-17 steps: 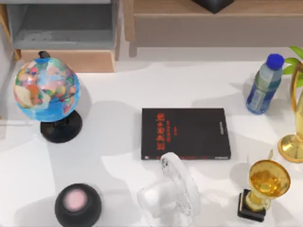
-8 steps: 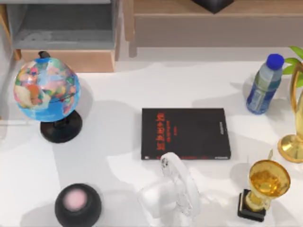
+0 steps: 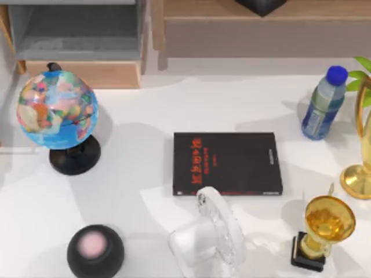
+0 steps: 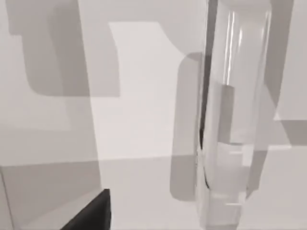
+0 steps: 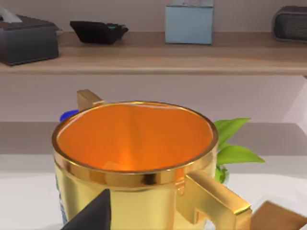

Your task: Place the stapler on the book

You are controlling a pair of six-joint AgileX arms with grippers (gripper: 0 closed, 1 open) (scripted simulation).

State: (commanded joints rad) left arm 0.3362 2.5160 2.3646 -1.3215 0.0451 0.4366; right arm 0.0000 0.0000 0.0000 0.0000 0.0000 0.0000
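Black book (image 3: 227, 163) lies flat on the table just behind a translucent white object (image 3: 211, 237); stapler's spot can't tell, likely light, rigid, slick, best pinched across narrow sides mid-length; left tool (image 4: 93, 214) and right tool (image 5: 93, 214) state can't tell.

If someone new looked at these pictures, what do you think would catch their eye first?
Probably the bright globe at the table's left and the black book with red lettering lying flat at the centre. Next, the gold trophy cup near the right front, whose orange-lit bowl looms in the right wrist view. A translucent white object stands just in front of the book, overlapping its near edge in the top view.
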